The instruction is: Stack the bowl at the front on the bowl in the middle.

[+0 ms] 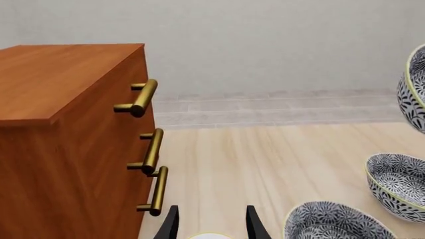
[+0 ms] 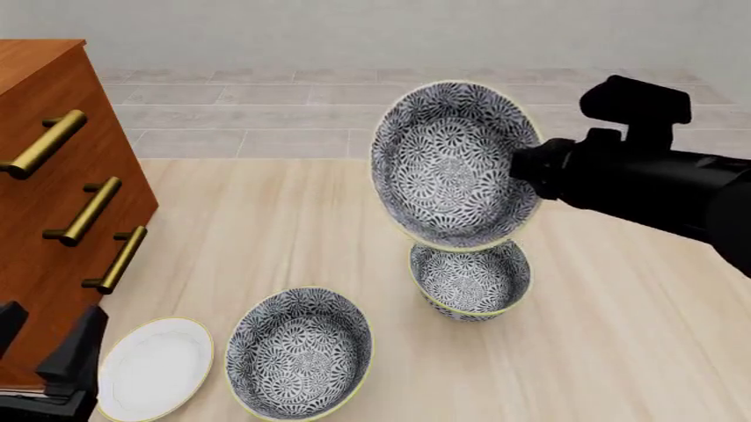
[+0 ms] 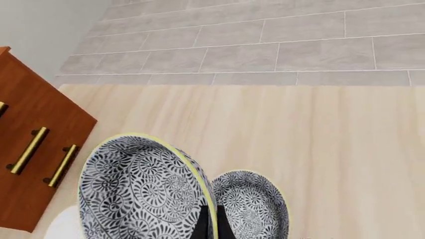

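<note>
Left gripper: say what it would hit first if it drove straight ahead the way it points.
Probably nothing close: ahead of the left gripper lies bare table, the cabinet to one side. Depth is unclear.

The light is bright and even. All pictures look sharp, with no blur or glare. Shadows under the bowls are very faint.

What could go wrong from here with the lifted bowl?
The right gripper pinches only the rim of the held bowl, which hangs steeply tilted, so it may pivot or slip. Lowered at that tilt, its edge could strike the bowl below and shove it instead of nesting.
</note>
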Robot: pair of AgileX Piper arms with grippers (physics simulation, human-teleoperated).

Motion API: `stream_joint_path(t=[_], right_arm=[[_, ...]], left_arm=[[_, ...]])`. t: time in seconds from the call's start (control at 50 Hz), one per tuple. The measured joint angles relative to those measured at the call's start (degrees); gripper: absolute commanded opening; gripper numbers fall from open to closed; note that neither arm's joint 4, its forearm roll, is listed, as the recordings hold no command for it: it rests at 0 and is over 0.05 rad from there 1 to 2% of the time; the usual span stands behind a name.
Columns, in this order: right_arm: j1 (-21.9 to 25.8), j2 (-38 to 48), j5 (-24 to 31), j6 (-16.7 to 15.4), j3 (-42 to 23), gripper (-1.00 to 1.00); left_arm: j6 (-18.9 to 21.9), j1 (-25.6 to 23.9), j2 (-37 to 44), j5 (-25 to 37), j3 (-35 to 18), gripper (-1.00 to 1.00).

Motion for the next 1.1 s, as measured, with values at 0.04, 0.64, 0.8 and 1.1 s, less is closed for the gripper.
stream_joint_path(t=[0.04, 0.64, 0.8, 1.1], right_arm=[[-0.26, -0.19, -0.14, 0.1, 0.35, -1.0], [-4.51, -1.4, -3.22, 3.75, 7.11, -1.0], [-4.66, -1.76, -3.73, 4.96, 8.49, -1.0], [-6.59, 0.31, -5.84, 5.92, 9.68, -1.0]], left_arm=[[0.13, -0.01, 0.09, -0.04, -0.01, 1.0], [0.32, 0.02, -0.38, 0.26, -0.01, 1.0], [0.29, 0.09, -0.57, 0.41, 0.0, 1.0], [0.25, 0.1, -0.48, 0.38, -0.02, 1.0]])
